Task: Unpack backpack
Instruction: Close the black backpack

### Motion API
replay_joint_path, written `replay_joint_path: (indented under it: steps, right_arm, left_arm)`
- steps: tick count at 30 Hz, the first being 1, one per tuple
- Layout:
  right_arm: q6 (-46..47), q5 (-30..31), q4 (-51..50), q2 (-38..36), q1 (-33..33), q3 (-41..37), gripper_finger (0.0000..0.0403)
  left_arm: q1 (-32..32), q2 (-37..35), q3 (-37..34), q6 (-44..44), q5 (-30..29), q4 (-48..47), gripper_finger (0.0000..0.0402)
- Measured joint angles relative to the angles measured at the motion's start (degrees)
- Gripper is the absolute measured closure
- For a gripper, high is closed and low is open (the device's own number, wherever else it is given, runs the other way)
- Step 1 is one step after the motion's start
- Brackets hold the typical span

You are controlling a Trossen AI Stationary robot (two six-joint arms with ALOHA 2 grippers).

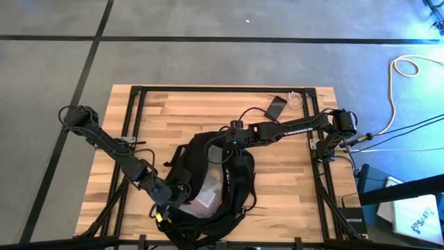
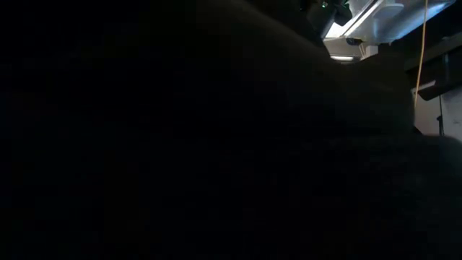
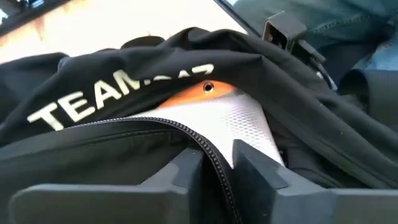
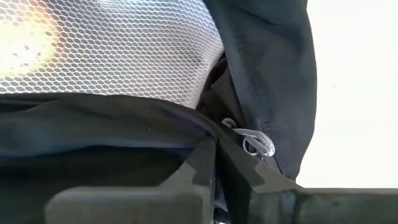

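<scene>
Backpack point(image 1: 208, 182) lies at the near-centre of the wooden table point(image 1: 291, 173), main opening gaping, white mesh lining point(image 1: 205, 198) visible inside. Left gripper point(image 3: 217, 165) is at the bag's near-left edge, jaws narrow, opening around the zipper edge point(image 3: 186, 134) of the opening. Right gripper point(image 4: 217, 158) comes in from the far right onto the bag's upper rim, jaws fully closed on black fabric beside a metal zipper pull point(image 4: 255, 142). Farther back, a phone point(image 1: 275, 106) lies apart near the table's far edge.
</scene>
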Motion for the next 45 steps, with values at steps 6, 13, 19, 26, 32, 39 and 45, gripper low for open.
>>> replay_joint_path:
  steps: [6, 13, 19, 26, 32, 39, 45]
  right_arm:
    - [0.0, 0.41, -0.26, 0.0, 0.04, 0.0, 0.0402]
    - [1.53, 2.84, -0.36, -0.21, 0.07, 0.0, 0.0403]
    - [2.98, 6.36, -0.06, -3.1, 0.11, 0.0, 0.0403]
    - [3.83, 9.61, -1.28, -5.78, 0.09, 0.02, 0.0403]
    - [6.01, 12.01, -4.87, -7.86, 0.87, 0.02, 0.0403]
    - [6.25, 15.12, -6.88, -11.47, 4.62, 2.55, 0.0403]
    - [12.07, 0.56, -5.03, -10.42, 8.74, 3.61, 0.0395]
  left_arm:
    - [0.29, -0.49, 0.0, -1.0, -5.94, -3.15, 0.0229]
    - [-1.33, -6.41, 0.02, -1.43, -13.3, -2.62, 0.0133]
    - [-5.08, -13.34, 0.02, -1.44, -13.88, -2.46, 0.0123]
    - [-8.61, -16.13, 0.02, 0.3, -14.18, 0.22, 0.0123]
    - [-10.5, -15.91, 0.02, 3.81, -14.43, 2.71, 0.0123]
    - [-10.44, -15.89, 0.03, 4.05, -15.62, 2.58, 0.0123]
    - [-10.3, -15.89, 0.11, 3.96, -16.49, 1.88, 0.0123]
